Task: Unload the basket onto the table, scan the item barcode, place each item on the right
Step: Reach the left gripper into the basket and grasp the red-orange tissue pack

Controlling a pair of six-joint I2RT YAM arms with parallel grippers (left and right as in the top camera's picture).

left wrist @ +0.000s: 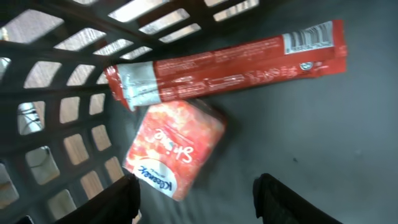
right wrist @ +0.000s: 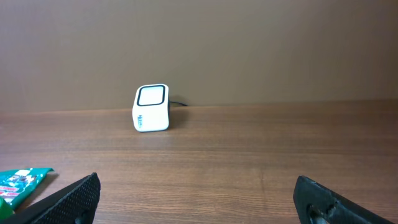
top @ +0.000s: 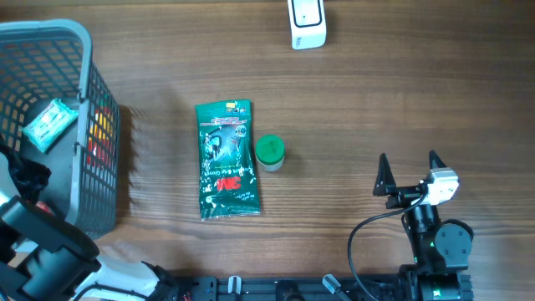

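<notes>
Overhead view shows the wooden counter (top: 376,100), with the grey basket (top: 50,38) at its left edge as the store of goods waiting to be scanned. The left arm (top: 42,242) dips into it from the near side. A green packet (top: 226,159) lies flat mid-counter with a green-capped jar (top: 269,152) touching its right side, both laid out clear of the basket. Inside the basket, a long red wrapper (left wrist: 230,59) lies across the floor, barcode (left wrist: 309,37) facing up. Just below it, a red tissue pack (left wrist: 177,146) is likely the item being fetched. The left gripper (left wrist: 198,183) sits spread around the pack's near corner, not pinching it. The white scanner (top: 307,23) stands at the far edge, window facing the arms so a held item can be shown to it. The right gripper (top: 408,159) waits spread wide and empty, well clear of everything
</notes>
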